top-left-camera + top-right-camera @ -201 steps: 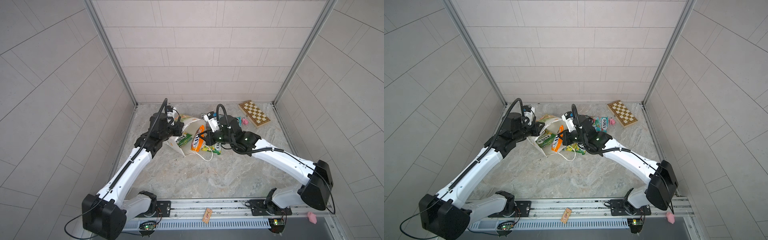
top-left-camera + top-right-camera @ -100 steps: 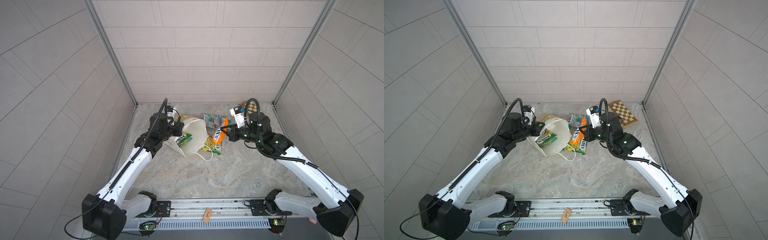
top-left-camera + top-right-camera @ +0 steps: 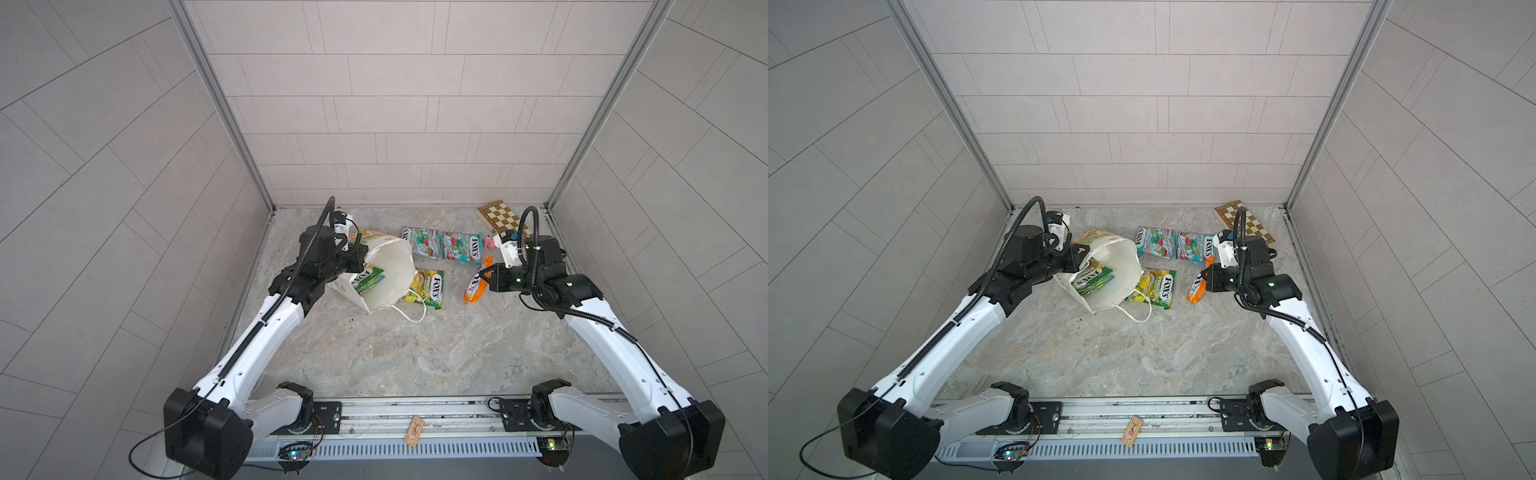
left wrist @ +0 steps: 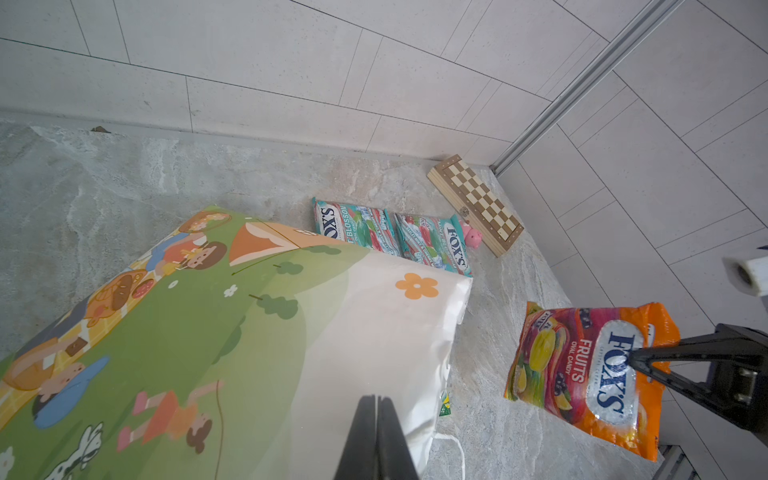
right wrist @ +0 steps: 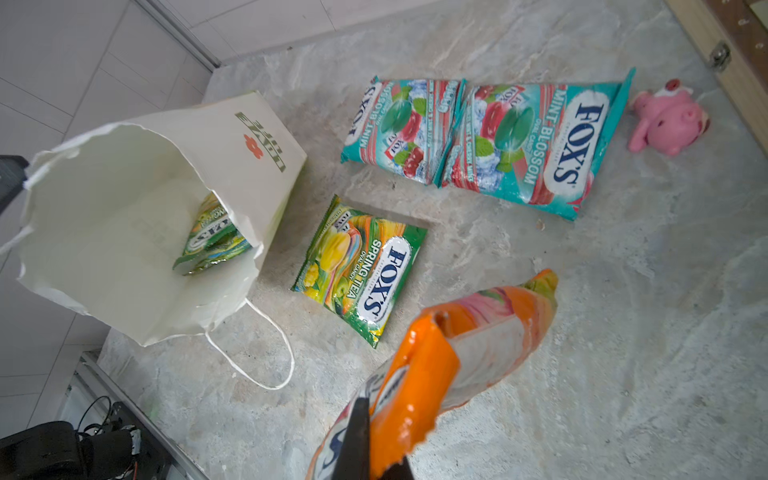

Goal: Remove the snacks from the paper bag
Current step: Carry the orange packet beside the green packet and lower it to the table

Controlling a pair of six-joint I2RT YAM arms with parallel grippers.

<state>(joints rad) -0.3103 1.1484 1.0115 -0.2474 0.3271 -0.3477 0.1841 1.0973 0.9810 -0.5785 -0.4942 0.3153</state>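
Orange packet (image 3: 476, 286) — glossy, limp, likely light — hangs from the right gripper (image 3: 485, 280), clamped on its crimped end seam well clear of the bag (image 3: 395, 262), whose rim the left gripper (image 3: 360, 255) pinches; a green packet (image 3: 368, 281) inside looks slippery, best taken by its seam

Left arm: base at 7 o'clock, reaching toward 1; left gripper (image 3: 356, 258) pinched shut on the paper bag (image 3: 392, 266) rim. Right arm: base at 5 o'clock, rising toward 11, wrist bent to 9; right gripper (image 3: 483, 279) clamped on the orange-pink packet (image 3: 474, 287).
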